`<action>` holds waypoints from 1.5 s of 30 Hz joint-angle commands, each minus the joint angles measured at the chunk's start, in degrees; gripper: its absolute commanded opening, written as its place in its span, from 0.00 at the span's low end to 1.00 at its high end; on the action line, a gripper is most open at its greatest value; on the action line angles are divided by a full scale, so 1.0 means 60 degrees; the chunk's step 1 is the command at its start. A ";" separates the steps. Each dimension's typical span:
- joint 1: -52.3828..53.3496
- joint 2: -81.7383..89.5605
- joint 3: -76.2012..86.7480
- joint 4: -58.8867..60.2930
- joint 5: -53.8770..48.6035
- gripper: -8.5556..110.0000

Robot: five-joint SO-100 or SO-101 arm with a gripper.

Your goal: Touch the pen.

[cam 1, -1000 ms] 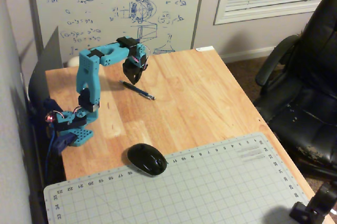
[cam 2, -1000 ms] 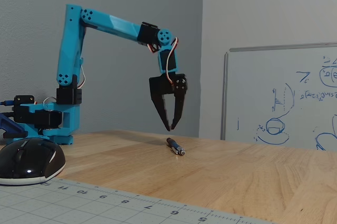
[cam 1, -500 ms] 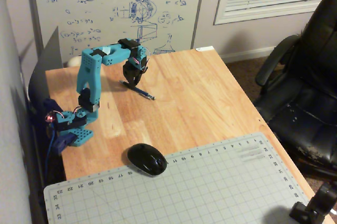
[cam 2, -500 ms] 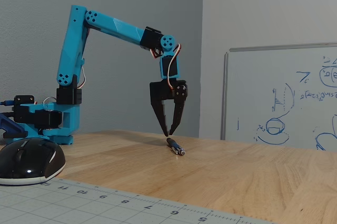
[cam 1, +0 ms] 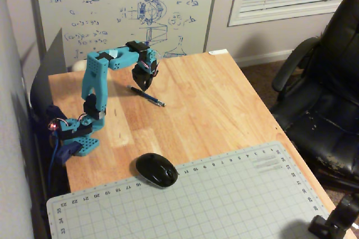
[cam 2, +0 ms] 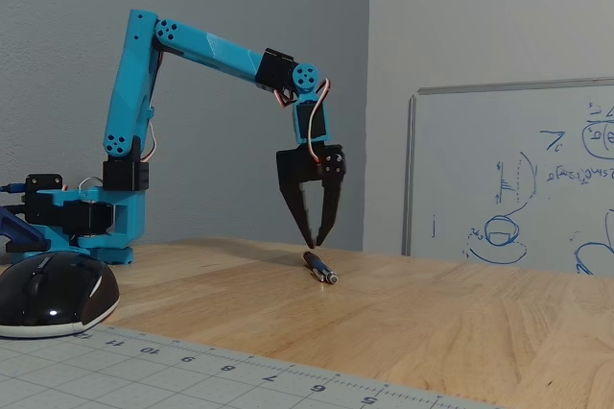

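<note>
Fixed views both show the gripper [cam 2: 315,241] poised just above the pen's [cam 2: 320,268] far end, jaws slightly spread, nothing pinched; contact cannot be confirmed.

The blue arm [cam 2: 144,92] is standing on its base at the worktop's left in both fixed views, its upper link rising nearly upright and its forearm [cam 2: 216,49] sloping down to the right. The wrist [cam 2: 305,83] is bending so that the black gripper [cam 2: 315,242] is pointing straight down, its jaws standing slightly apart, tips hanging just above the worktop.
</note>
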 commanded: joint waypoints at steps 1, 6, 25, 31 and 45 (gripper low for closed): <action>-0.0088 0.0190 -0.0601 -0.0293 -0.0073 0.08; -0.0088 0.0161 -0.0586 -0.0308 -0.0059 0.08; -0.0059 -0.0571 -0.0747 -0.0322 -0.0059 0.08; 0.0000 -0.0571 -0.0747 -0.0322 -0.0059 0.08; -0.0029 -0.0571 -0.0762 -0.0322 -0.0059 0.08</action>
